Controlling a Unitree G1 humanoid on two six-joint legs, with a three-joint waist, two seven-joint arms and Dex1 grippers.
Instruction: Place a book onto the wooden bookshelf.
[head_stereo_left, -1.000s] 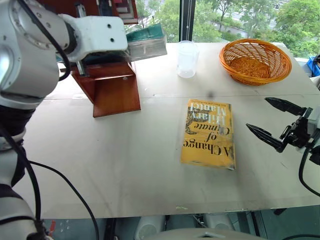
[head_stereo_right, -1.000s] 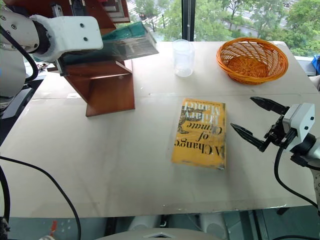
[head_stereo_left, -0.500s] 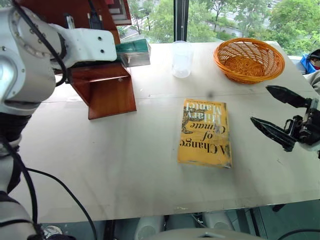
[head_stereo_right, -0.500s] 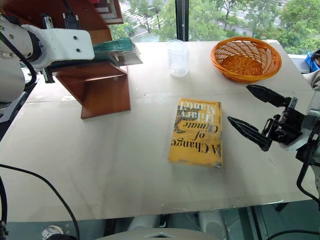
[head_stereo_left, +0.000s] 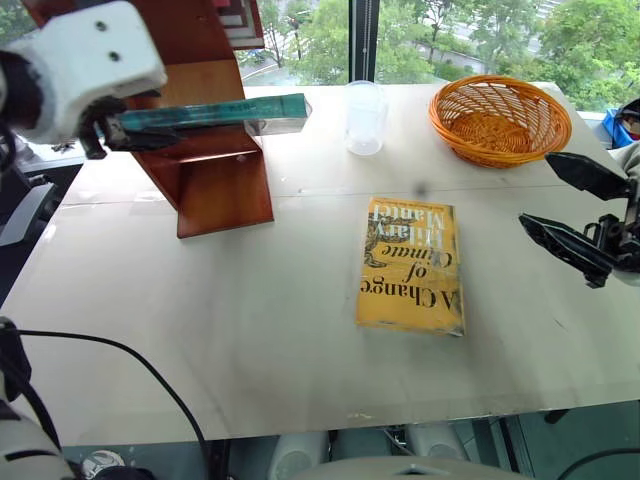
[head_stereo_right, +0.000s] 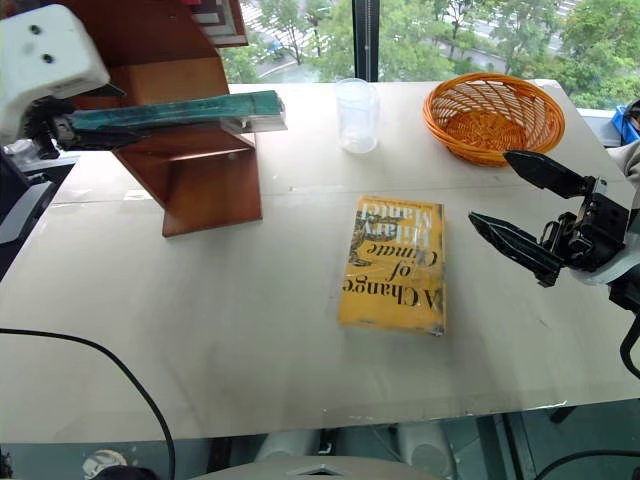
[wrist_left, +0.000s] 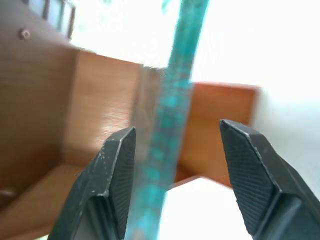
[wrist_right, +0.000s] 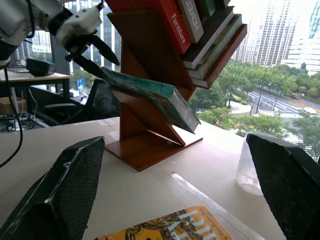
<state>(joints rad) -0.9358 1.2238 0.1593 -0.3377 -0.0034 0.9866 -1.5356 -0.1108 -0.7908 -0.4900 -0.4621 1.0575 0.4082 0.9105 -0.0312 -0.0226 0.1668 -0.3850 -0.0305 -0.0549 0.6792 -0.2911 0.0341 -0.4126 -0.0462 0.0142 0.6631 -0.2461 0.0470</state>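
I had the book (head_stereo_right: 175, 109) lying flat on the lower board of the wooden bookshelf (head_stereo_right: 205, 180), at the far left of the table (head_stereo_right: 230, 320), with its right end sticking out past the shelf's side toward the clear plastic cup (head_stereo_right: 356, 115). From the right wrist camera it looked tilted, resting along the slanted board with one corner hanging free.

My left gripper (head_stereo_left: 118, 128) sat at the book's left end. In the left wrist view the two black fingers (wrist_left: 117, 165) stood apart, with the teal edge of the book running between them and daylight on either side, so I read the hand as released, no longer pinching the cover. My right gripper (head_stereo_right: 525, 210) hung spread wide and empty above the right side of the table, just beside the yellow book (head_stereo_right: 395, 262), in front of the orange wicker basket (head_stereo_right: 497, 117).

I judged the placing step to be all but done: the book was on the shelf and let go. The next move called for drawing the left gripper straight back along the book's length, without brushing the cover. My worry was the overhang; a snagged finger could drag the book off the board.
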